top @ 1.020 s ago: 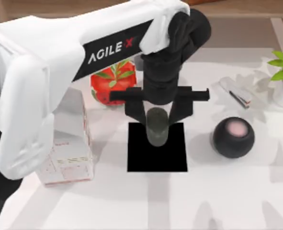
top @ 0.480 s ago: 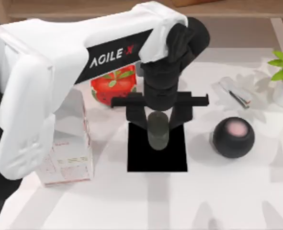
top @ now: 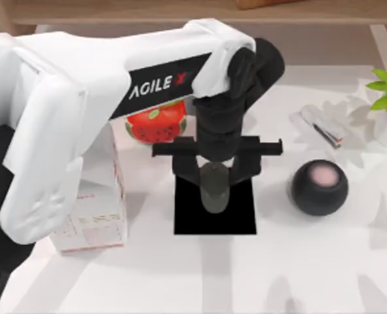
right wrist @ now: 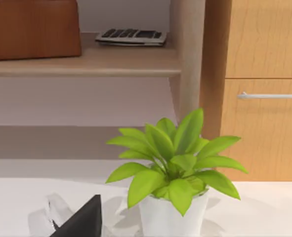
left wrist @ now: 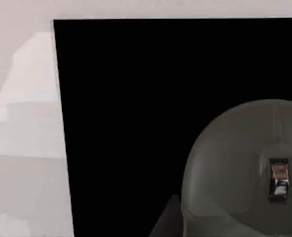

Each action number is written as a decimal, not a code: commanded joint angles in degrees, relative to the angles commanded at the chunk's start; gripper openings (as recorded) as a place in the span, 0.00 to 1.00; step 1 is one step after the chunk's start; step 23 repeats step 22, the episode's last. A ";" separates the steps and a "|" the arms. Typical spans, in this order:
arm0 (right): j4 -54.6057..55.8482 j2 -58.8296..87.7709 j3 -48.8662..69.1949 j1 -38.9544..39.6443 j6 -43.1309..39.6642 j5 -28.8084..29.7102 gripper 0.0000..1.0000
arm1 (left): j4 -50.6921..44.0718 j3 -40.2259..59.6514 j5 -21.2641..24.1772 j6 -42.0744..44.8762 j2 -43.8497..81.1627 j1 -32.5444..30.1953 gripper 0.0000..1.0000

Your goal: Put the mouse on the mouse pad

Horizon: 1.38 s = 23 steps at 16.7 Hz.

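The mouse (top: 214,190) is in the centre of the top view, over the upper middle of the mouse pad (top: 215,219), a plain black sheet. The left gripper (top: 215,171) hangs over the mouse's far end with its fingers closed on either side of the body, apparently still pinching it, though the wrist hides the tips. In the left wrist view the mouse (left wrist: 244,170) fills the lower right, with the pad (left wrist: 131,113) dark around it.

The step in hand looks like carrying the mouse into place over the pad and setting it down. Done well, it means lowering straight down, fingers kept closed, so neither pad lets the smooth shell slide sideways.

Right of centre sits a black ball with a pink top (top: 319,187); behind the arm, a tomato can (top: 155,122); at lower left, a carton (top: 92,209).

The right arm is parked, its camera facing a potted plant (right wrist: 173,170).
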 joint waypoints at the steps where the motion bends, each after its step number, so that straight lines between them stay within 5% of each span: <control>1: 0.00 0.00 0.00 0.00 0.00 0.00 1.00 | 0.00 0.00 0.00 0.00 0.00 0.00 0.00; 3: 0.00 0.00 0.00 0.00 0.00 0.00 1.00 | 0.00 0.00 0.00 0.00 0.00 0.00 0.00; 16: 0.00 0.00 0.00 0.00 0.00 0.00 1.00 | 0.00 0.00 0.00 0.00 0.00 0.00 0.98; 23: 0.00 0.00 0.00 0.00 0.00 0.00 1.00 | 0.00 0.00 0.00 0.00 0.00 0.00 1.00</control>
